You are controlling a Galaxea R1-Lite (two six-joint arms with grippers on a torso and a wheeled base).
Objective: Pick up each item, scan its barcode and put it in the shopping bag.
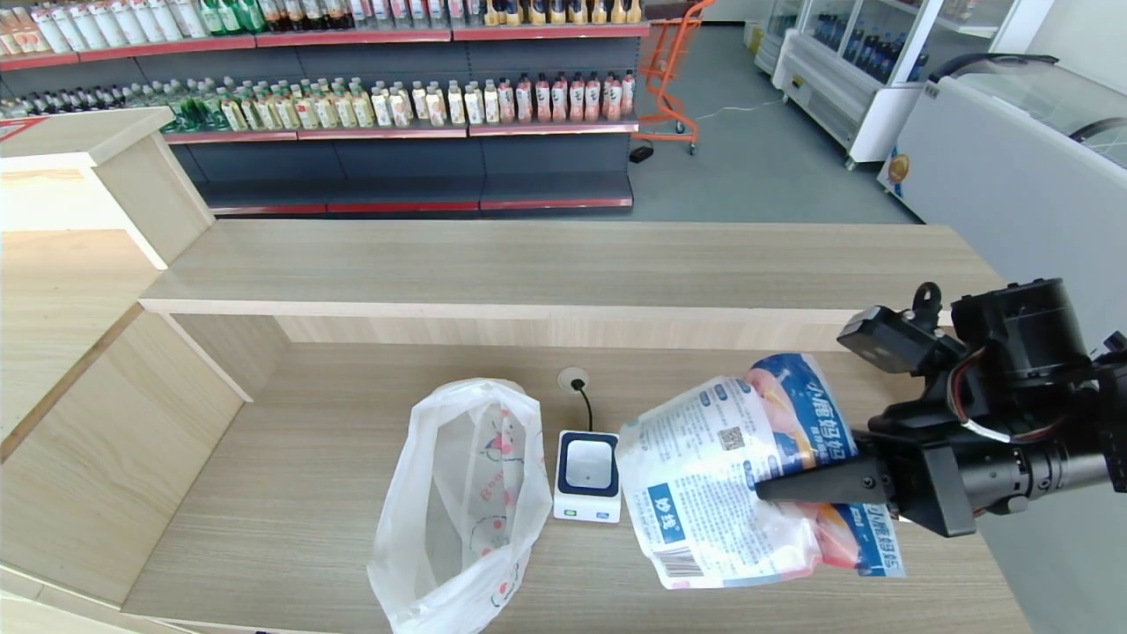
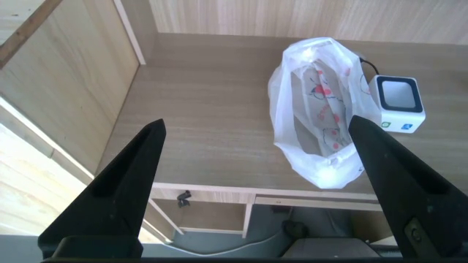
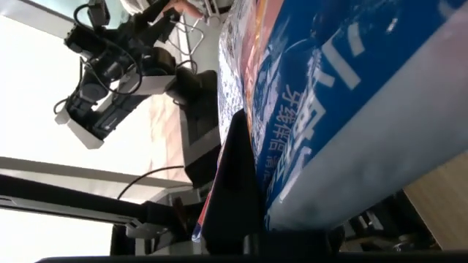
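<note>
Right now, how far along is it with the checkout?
Picking up looks done: the right claw holds a packet beside the scanner. Scanning seems in hand, though the barcode faces up. Bagging is left; the shopping bag looks empty.

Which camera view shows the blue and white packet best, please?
The head view: the whole packet shows, barcode included, clamped in the right gripper. The right wrist view gives a close strip of its blue print; the left wrist view looks at the shopping bag and barcode scanner.
</note>
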